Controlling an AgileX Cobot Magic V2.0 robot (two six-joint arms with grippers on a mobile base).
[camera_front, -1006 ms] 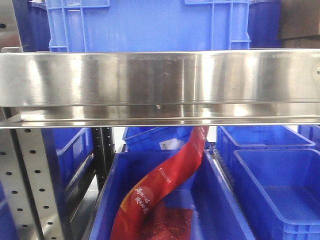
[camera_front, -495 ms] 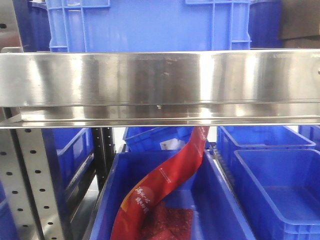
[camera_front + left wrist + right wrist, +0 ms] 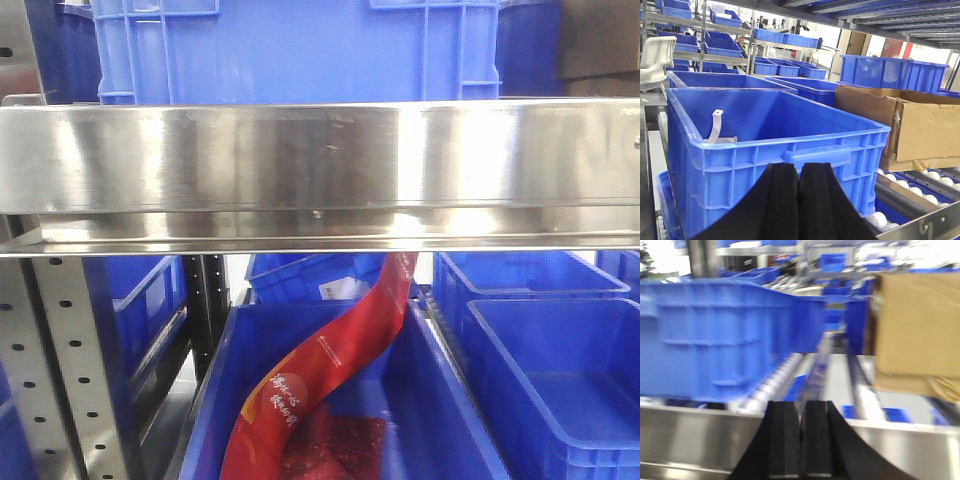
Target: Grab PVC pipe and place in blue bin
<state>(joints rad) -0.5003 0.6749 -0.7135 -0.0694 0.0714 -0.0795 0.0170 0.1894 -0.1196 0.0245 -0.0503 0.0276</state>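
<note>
In the left wrist view a large blue bin stands on the roller shelf right in front of my left gripper, which is shut with nothing between its fingers. A small white plastic piece leans inside the bin's left wall; I cannot tell whether it is the PVC pipe. My right gripper is also shut and empty, level with a steel shelf rail. That blurred view has a blue bin at its upper left. Neither gripper shows in the front view.
A cardboard box sits right of the bin and shows again in the right wrist view. The front view is crossed by a steel shelf rail. Below it, a blue bin holds a red packet.
</note>
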